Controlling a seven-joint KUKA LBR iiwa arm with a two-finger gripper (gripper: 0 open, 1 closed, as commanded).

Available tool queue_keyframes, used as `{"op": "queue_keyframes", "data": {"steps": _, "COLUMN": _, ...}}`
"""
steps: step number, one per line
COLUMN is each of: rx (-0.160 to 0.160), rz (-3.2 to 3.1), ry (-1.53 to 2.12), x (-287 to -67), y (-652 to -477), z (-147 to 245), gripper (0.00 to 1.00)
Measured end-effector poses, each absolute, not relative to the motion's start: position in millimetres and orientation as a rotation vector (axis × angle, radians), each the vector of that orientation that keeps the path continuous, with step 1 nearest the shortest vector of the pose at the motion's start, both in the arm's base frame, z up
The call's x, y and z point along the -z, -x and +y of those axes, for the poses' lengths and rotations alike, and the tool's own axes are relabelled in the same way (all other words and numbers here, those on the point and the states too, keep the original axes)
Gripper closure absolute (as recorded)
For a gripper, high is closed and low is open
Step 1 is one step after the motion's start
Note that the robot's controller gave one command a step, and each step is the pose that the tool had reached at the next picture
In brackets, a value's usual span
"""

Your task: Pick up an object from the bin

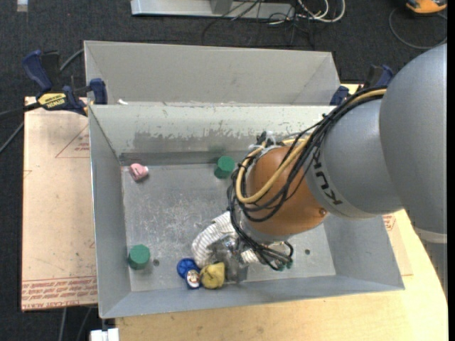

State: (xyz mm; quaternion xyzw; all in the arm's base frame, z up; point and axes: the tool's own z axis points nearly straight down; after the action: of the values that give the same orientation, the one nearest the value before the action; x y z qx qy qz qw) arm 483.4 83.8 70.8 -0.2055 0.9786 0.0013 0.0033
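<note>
Nearest the lens stood the grey arm (398,155), reaching from the right and hiding much of what lay behind the gripper. Next in size was the grey metal bin (170,204), its bare scratched floor stretching left of the gripper. An orange cover (281,190) on the wrist, wrapped in yellow and black cables (245,183), sat directly above the gripper.

That gripper (234,253) was low, down by the floor. Whether it was spread or pressed together could not be told, and nothing could be seen pinched in it.

A crumpled white-and-grey patterned cloth (208,236) lay touching the gripper on its left, partly under it. One green cylinder (225,166) stood well beyond the gripper, by the far wall; a second green cylinder (138,256) stood well to the gripper's left. A yellow lump (212,275) lay just beside the gripper, at its near left, and a blue piece (187,266) touched that lump on the side away from the gripper. A small pink piece (138,171) lay far from the gripper, up to the left. A tiny green bit (286,264) showed just right of the gripper.
</note>
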Motion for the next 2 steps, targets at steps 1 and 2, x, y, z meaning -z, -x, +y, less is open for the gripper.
{"op": "queue_keyframes", "data": {"steps": 1, "rx": -0.004, "rz": 3.068, "ry": 0.644, "x": -70.8, "y": -483.4, "z": 83.7, "gripper": 1.0}}
{"op": "queue_keyframes", "data": {"steps": 2, "rx": -0.006, "rz": 3.06, "ry": 0.705, "x": -172.1, "y": -483.1, "z": 83.0, "gripper": 1.0}}
